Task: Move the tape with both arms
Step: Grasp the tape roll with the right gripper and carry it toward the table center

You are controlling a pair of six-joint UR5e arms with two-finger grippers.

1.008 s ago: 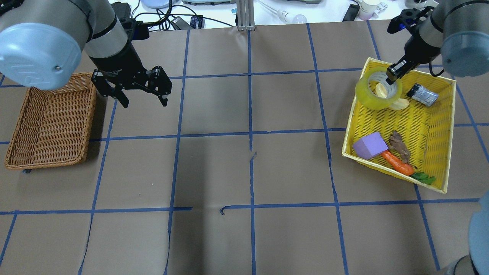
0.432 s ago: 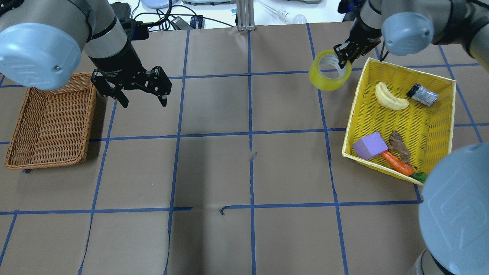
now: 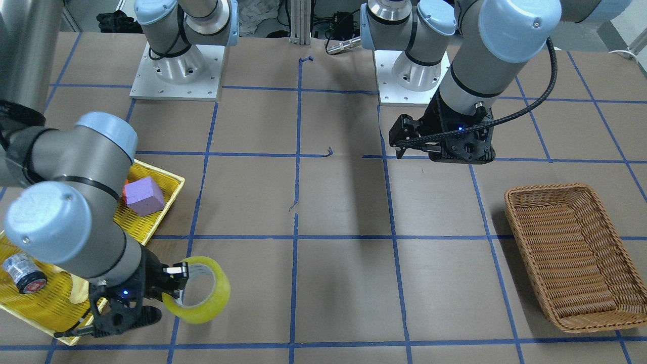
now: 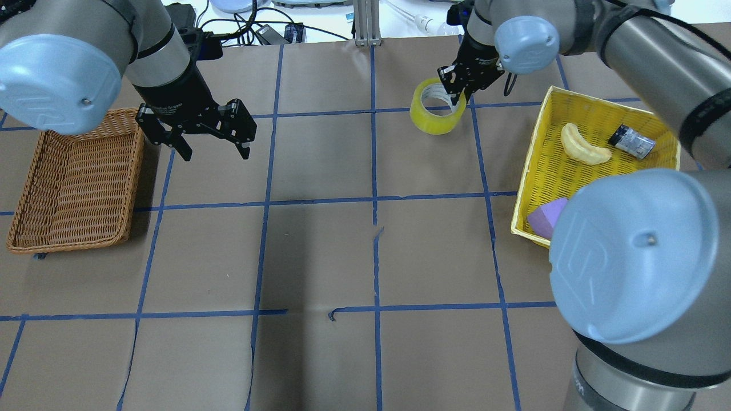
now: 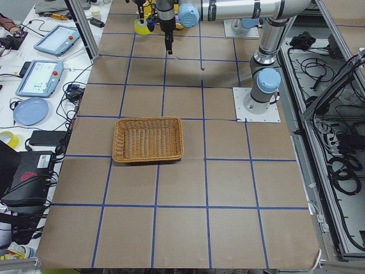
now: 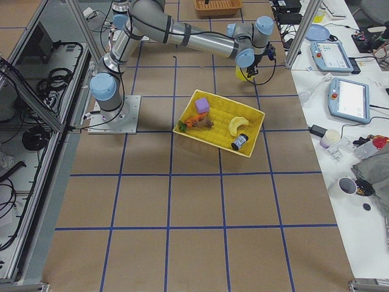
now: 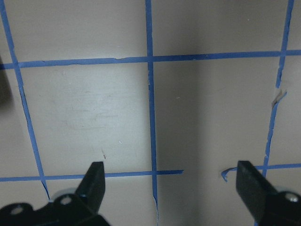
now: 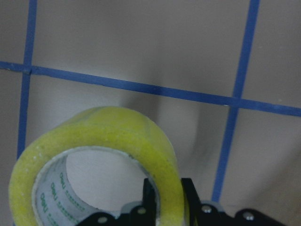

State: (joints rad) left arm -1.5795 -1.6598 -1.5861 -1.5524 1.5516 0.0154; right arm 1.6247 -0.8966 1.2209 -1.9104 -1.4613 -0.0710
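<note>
The yellow tape roll (image 4: 437, 118) hangs over the table near the far edge, a little right of the centre line and left of the yellow basket (image 4: 565, 177). My right gripper (image 4: 457, 94) is shut on the roll's wall, one finger inside the white core. The right wrist view shows the tape (image 8: 117, 136) pinched between the fingers (image 8: 150, 197). In the front view the tape (image 3: 210, 298) is clear of the basket. My left gripper (image 4: 217, 151) is open and empty, hovering just right of the wicker basket (image 4: 34, 228); the left wrist view shows only table between its fingertips (image 7: 96, 172).
The yellow basket holds a pale banana-like piece (image 4: 579, 145), a black-capped jar (image 4: 631, 141) and a purple block (image 4: 542, 217). The right arm's elbow (image 4: 634, 251) covers the basket's near corner. Blue tape lines grid the brown table.
My right gripper has lifted the tape out of the yellow basket and carried it left across the table. My left arm has not moved.
</note>
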